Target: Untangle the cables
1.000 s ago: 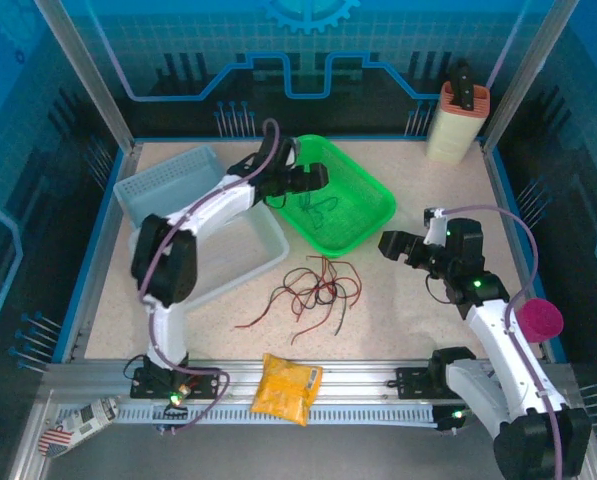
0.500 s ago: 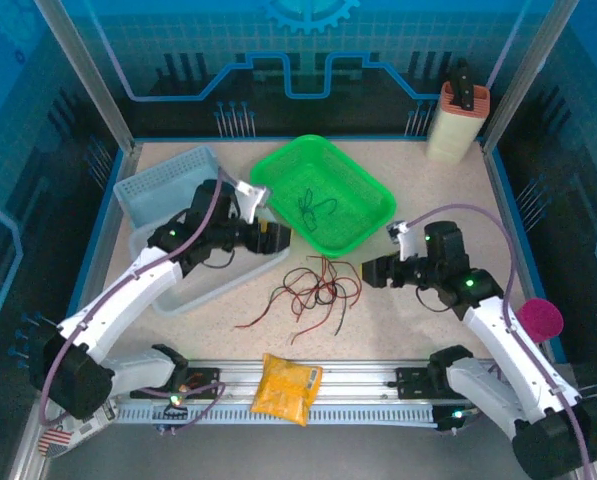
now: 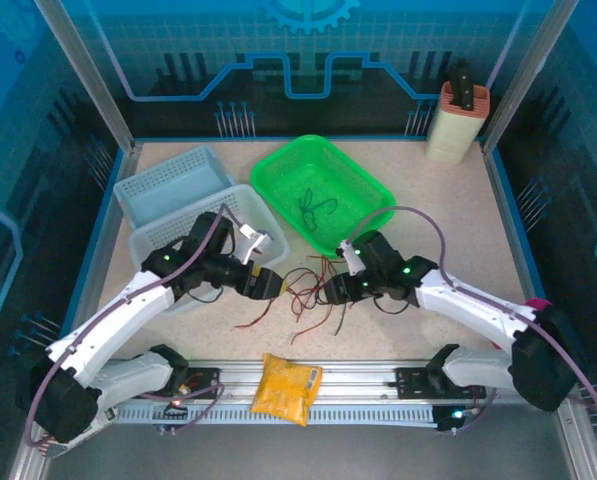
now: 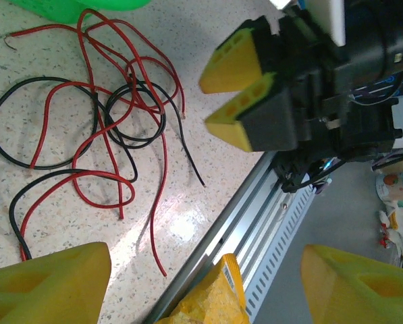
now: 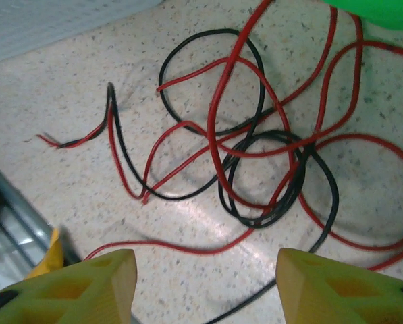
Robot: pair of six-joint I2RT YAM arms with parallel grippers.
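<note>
Three baskets sit on the desk [image 3: 458,220]: a green basket [image 3: 368,190] at the back with one dark cable [image 3: 315,208] curled loose on its floor, and two pale blue baskets [image 3: 168,185] to its left, touching each other, the nearer one partly covered by the left arm. A tan holder [image 3: 456,125] in the far right corner has a black item standing in it. The tangled cables [image 3: 313,290], red and black, lie on the desk just in front of the green basket. The left fingers [image 4: 52,280] are spread wide, grasping nothing, beside the tangle; the right fingers [image 5: 79,283] are likewise released, hovering over its loops
</note>
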